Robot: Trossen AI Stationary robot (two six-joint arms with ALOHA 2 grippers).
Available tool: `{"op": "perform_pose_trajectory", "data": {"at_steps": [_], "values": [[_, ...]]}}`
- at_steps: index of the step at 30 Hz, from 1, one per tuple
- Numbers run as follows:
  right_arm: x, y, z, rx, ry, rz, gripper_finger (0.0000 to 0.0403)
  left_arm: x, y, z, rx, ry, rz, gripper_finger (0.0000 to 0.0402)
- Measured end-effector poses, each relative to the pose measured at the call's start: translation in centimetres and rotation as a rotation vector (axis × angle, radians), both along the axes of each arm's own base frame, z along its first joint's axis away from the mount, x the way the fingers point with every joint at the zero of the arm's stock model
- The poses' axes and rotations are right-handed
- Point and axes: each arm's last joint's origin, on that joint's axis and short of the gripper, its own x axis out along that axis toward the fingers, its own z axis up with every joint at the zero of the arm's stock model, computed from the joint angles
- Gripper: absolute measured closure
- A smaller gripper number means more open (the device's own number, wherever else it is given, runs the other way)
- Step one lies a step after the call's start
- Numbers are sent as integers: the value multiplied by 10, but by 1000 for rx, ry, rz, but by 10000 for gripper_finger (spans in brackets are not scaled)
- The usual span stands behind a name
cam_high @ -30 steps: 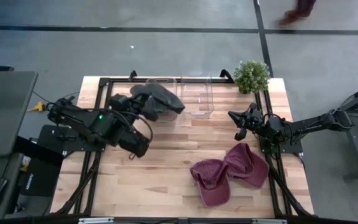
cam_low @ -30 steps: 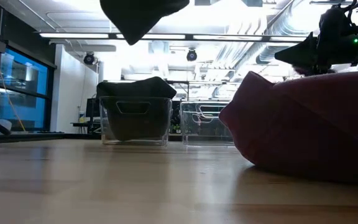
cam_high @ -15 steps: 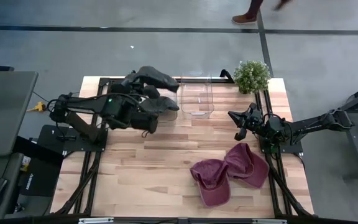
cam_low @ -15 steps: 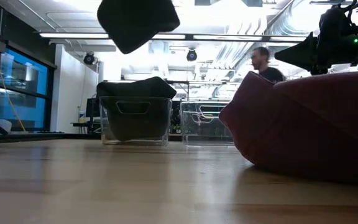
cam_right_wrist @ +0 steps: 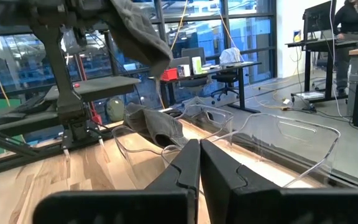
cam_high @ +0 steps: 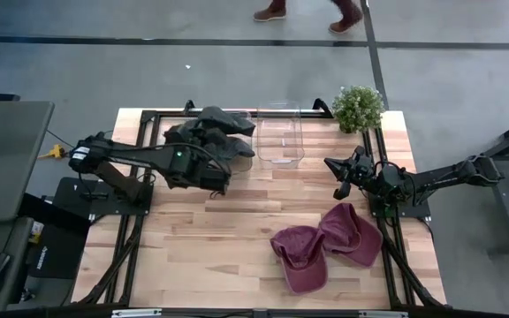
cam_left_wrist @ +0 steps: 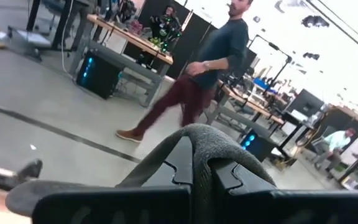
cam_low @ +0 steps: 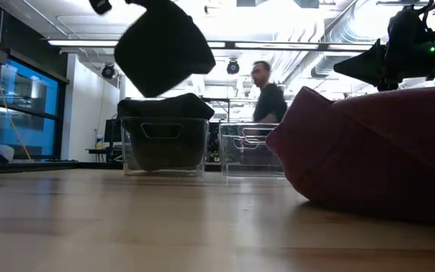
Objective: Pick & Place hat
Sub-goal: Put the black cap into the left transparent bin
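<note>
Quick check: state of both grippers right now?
Left gripper: jaws closed on the dark grey hat, held above the left bin.
Right gripper: jaws closed, empty.

The right tool [cam_right_wrist: 199, 163] has its fingers pressed together. Beyond it on the wooden surface [cam_right_wrist: 36, 180] stand two clear bins: one [cam_right_wrist: 143, 142] holds a grey hat [cam_right_wrist: 157, 127], another hat [cam_right_wrist: 138, 28] hangs above.

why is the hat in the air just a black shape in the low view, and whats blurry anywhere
Low view: the grey hat hangs against bright ceiling lights, so it reads as a silhouette; the near maroon hat is soft, too close to the lens. Left wrist view: the walking person is motion-blurred. Right wrist view: the clear bin catches window glare.
</note>
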Motion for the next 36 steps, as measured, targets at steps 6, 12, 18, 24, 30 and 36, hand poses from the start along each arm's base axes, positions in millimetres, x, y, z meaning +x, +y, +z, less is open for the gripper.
{"op": "perform_pose_trajectory", "data": {"at_steps": [6,12,18,24,30,36], "values": [[0,0,0,0,1,0,395,5,10,-19,0,-51,40,401],[0,0,0,0,1,0,397,5,11,-21,10,-25,45,401],[0,0,0,0,0,0,396,5,6,-20,16,20,25,401],[0,0,0,0,0,0,394,7,1,-14,14,12,9,401],[0,0,0,0,1,0,398,7,2,-12,15,34,12,401],[-1,-1,3,28,-44,-44,396,7,2,-12,21,92,12,401]]}}
